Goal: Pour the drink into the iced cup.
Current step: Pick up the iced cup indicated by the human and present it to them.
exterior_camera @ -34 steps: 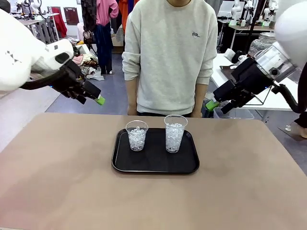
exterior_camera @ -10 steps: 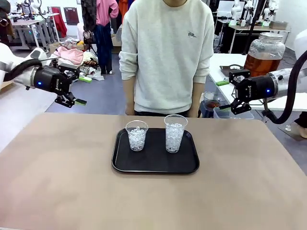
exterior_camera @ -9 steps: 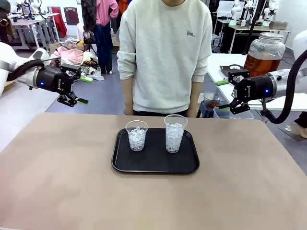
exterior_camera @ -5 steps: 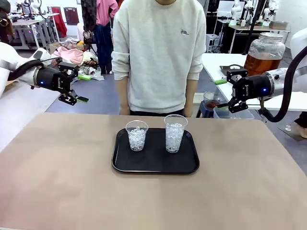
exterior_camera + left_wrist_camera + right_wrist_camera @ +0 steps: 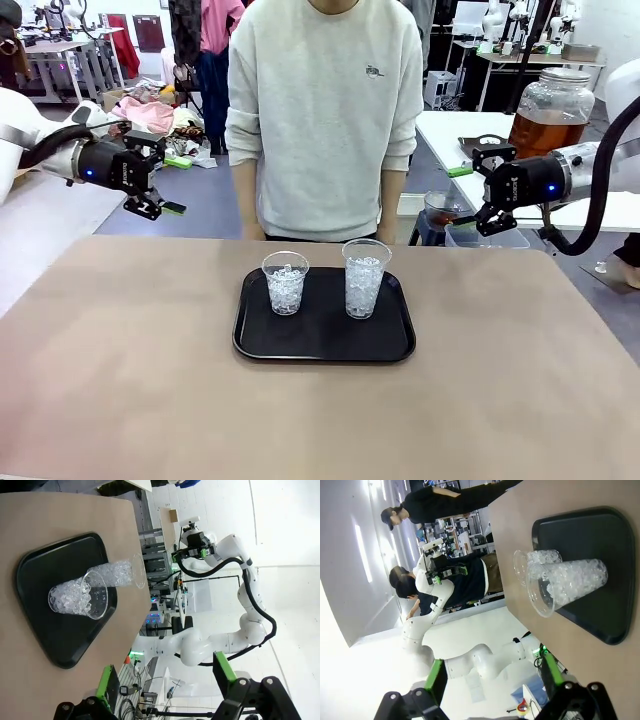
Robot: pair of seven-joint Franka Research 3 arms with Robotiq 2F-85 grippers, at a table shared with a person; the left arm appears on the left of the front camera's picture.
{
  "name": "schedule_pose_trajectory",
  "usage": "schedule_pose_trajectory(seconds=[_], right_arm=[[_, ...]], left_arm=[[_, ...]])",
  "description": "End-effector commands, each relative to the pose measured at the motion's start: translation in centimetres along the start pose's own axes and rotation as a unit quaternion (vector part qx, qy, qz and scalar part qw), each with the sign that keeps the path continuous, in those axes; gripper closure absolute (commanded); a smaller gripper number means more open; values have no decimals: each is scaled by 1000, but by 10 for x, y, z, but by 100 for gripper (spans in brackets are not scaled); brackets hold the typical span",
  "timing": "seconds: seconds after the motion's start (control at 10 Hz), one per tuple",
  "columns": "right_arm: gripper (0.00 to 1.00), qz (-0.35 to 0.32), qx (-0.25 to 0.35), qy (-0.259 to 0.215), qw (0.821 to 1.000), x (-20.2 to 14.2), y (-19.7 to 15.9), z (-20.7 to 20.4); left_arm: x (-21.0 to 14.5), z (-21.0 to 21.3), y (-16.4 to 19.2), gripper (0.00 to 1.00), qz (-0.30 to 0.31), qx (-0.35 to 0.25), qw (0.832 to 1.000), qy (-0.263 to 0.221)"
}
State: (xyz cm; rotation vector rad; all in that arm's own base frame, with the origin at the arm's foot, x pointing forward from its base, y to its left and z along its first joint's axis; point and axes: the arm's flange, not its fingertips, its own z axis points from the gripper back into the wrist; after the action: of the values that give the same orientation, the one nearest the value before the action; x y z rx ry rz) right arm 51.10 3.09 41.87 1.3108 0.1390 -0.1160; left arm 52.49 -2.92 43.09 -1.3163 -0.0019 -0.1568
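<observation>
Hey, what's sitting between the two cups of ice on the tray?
Nothing. In the front view the shorter cup and the taller cup stand apart, and the stretch between them is bare black tray.

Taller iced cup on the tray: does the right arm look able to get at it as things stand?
Probably yes: the right hand is open, and nothing stands between it and the taller cup; the shorter cup is on its far side.

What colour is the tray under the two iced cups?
The tray is plain black, clearest in the front view.
</observation>
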Motion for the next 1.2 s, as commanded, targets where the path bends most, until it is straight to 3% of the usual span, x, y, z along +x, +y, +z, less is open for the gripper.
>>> schedule_pose_trajectory(seconds=[0.0,1.1], right_arm=[[0,-1,1,0,1000,0,0,0],[0,-1,1,0,1000,0,0,0]], left_arm=[[-2,0,-2,0,1,2,1000,-3],[-2,0,-2,0,1,2,1000,-3]])
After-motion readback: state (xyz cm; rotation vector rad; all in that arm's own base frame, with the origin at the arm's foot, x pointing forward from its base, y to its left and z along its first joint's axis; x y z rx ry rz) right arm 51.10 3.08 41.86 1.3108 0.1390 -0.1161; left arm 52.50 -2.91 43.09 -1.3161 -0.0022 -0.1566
